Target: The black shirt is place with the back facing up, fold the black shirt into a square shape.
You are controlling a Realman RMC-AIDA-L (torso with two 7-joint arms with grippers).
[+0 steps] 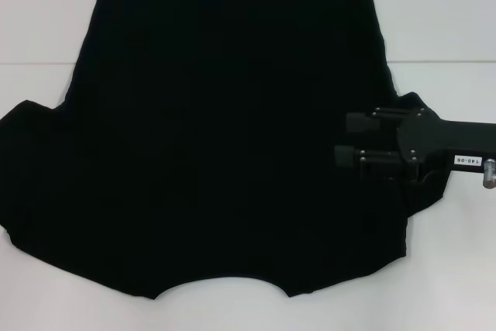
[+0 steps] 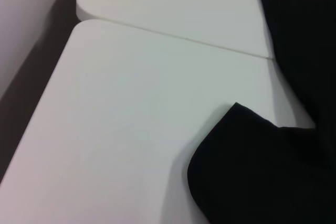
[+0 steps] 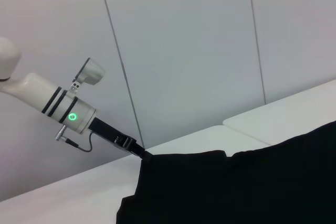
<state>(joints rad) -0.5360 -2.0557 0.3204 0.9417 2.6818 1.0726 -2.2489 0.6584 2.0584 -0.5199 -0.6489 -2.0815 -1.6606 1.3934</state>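
Now the right gripper, fingers spread, hovers over the black shirt's right side; the left gripper touches its left sleeve.

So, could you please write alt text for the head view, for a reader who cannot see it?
A large black shirt lies spread flat on a white table, plain side up, filling most of the view. The right gripper reaches in from the right over the shirt's right sleeve, its fingers apart; the left gripper is out of view here.
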